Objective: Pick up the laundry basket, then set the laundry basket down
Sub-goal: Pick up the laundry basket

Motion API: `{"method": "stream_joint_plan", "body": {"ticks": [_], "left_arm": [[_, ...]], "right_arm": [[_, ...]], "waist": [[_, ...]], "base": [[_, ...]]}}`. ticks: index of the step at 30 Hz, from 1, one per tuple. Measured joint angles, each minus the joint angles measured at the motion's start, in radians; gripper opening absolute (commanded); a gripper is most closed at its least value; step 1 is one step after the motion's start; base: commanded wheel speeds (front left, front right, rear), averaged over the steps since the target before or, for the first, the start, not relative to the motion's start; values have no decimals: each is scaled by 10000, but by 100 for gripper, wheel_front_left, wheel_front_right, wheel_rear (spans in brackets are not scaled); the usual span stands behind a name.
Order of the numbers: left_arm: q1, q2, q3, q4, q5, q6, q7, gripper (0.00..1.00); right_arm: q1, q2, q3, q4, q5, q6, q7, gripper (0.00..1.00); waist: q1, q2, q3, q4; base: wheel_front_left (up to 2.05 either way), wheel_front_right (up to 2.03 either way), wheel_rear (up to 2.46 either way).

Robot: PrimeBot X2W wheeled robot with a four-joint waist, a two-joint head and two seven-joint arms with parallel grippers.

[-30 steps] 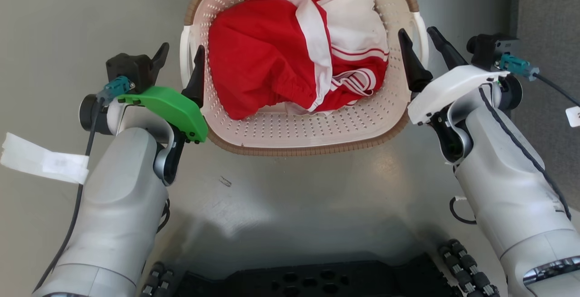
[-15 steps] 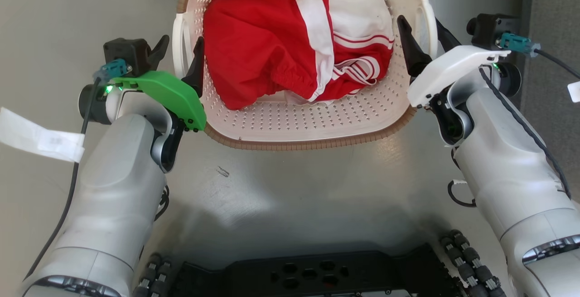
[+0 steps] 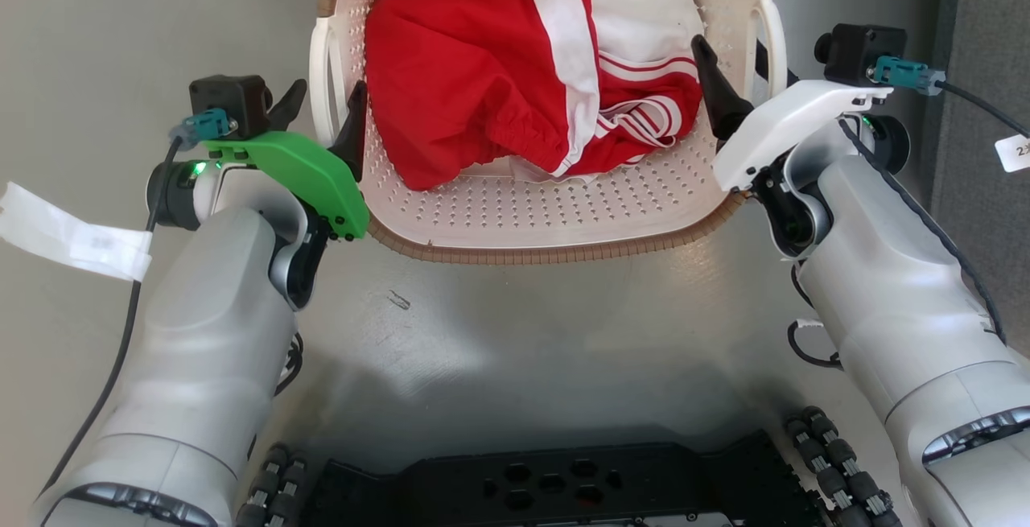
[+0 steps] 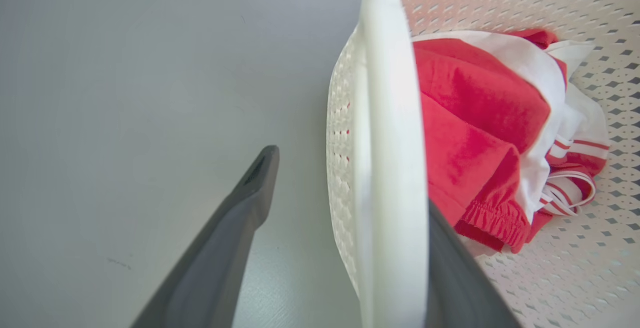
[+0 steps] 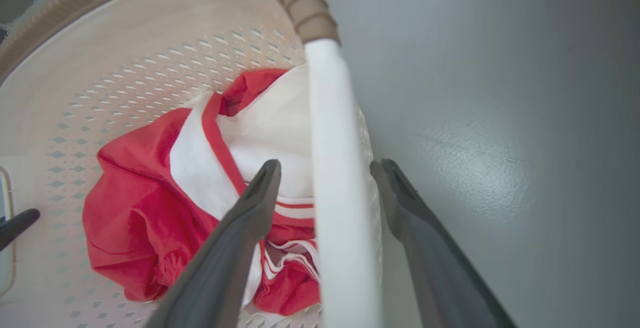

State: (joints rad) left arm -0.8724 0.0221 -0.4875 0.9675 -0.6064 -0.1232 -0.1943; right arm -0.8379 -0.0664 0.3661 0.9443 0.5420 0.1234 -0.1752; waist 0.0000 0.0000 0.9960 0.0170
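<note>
Cream perforated plastic laundry basket (image 3: 547, 213), brown-rimmed, white-handled

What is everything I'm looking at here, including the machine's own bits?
laundry basket: one, cream with a brown rim, between the two grippers
handles: two, white, one on each side of the basket
clothes: one bundle, red and white, inside the basket
floor: one, grey, beneath the basket
paper tags: two, white, one by each arm's cable
arms: two, silver-grey, lower left and lower right
left gripper: one, dark fingers, open, astride the left handle
right gripper: one, dark fingers, open, astride the right handle
base: one, black, along the bottom edge
</note>
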Motion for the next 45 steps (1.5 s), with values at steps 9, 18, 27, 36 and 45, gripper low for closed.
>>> {"method": "stream_joint_plan", "body": {"ticks": [9, 18, 27, 36, 45], "left_arm": [[-208, -82, -291, 192, -341, -15, 0, 29], [-320, -71, -525, 341, -639, -29, -2, 0], [-320, -71, -709, 573, -828, -29, -17, 0], [-283, -73, -1035, 738, -1306, -31, -61, 0], [194, -73, -1478, 849, -1908, -40, 138, 0]], "right_arm": [[-192, -2, 305, 251, 244, 0, 15, 67], [-330, -17, 598, 514, 485, -15, 42, 0], [-340, -12, 871, 719, 660, -17, -4, 0], [-288, -4, 1137, 1020, 945, -17, -107, 0], [34, 23, 1452, 1331, 1308, -15, -61, 0]], "waist": [[0, 0, -3, 12], [0, 0, -62, 25], [0, 0, -366, 33], [0, 0, -1031, 35], [0, 0, -1941, 30]], "base": [[0, 0, 0], [0, 0, 0], [0, 0, 0], [0, 0, 0], [0, 0, 0]]}}
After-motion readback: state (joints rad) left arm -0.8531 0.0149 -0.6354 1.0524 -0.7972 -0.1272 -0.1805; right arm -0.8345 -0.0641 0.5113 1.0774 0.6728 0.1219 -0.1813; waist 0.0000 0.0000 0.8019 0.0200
